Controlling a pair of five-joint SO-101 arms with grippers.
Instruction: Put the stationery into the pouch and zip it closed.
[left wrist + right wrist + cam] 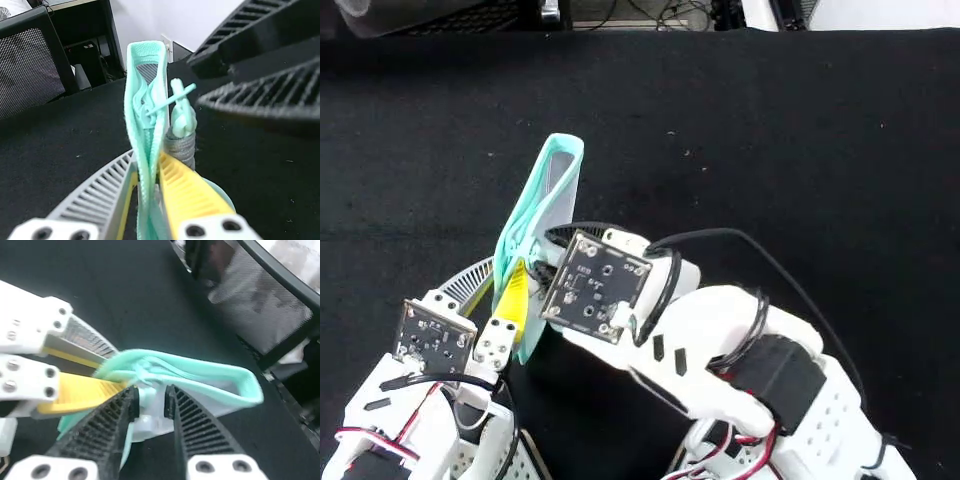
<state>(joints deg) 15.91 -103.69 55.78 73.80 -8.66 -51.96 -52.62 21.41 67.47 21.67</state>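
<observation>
Pouch (545,200) stood on edge, mint green, lifted between the two arms over the black tabletop (790,130), its long side running away from the arms. Left gripper (507,266) was clamped on the pouch's near end. In the left wrist view the grey finger (107,185) and the yellow finger (182,190) pressed the pouch (136,120) from both sides at the left gripper (147,157), with only fabric between them.

Right gripper (552,240) sat just beside the left one, at the pouch's upper edge, mostly hidden under its own wrist camera in the high view. In the right wrist view its black fingers (192,420) were narrowed to a slit at the right gripper (151,392), with a bit of mint material between the tips at the zip edge of the pouch (215,377). Left gripper (117,369) touched the same end of the pouch there.

From the left wrist, the right gripper (196,80) had its tips at the end of the pull tab (180,100), which stuck out sideways from the zip line. It was not pinched on the tab. Could not tell how far the zip was closed.
</observation>
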